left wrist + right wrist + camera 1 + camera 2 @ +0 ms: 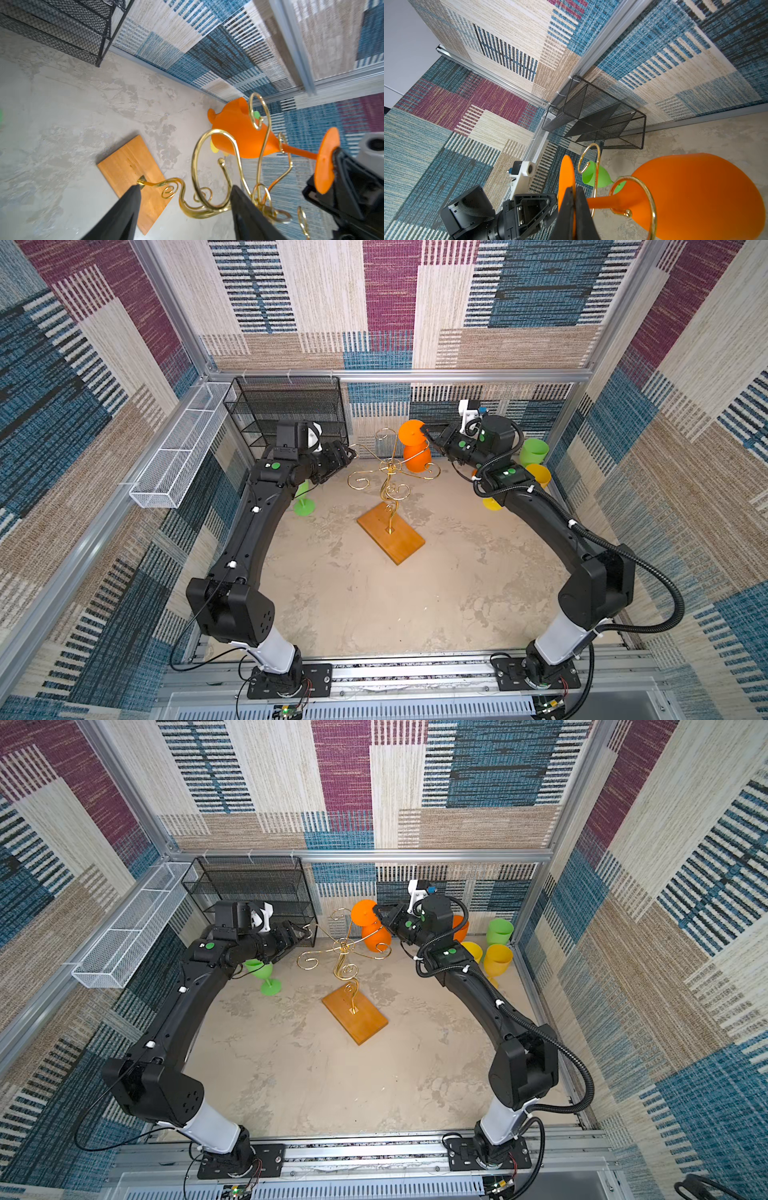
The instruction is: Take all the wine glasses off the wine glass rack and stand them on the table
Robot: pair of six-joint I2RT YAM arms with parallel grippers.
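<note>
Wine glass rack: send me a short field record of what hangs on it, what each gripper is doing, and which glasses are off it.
rack: upright, centre of the table
on rack: one orange glass, bowl down, stem inside a curl
right gripper: shut on the orange glass's foot
left gripper: open, fingers either side of a scroll arm across from the glass
off rack: green glass beside the left arm; second green glass and yellow glasses at the back right

Orange glass [415, 457]; gold rack [390, 480] on an orange-brown base [405, 545]; black mesh shelf [291, 406]; white mesh tray [174, 464]; mottled grey worktop [374, 605]; blue, maroon, beige striped walls [390, 294].
</note>
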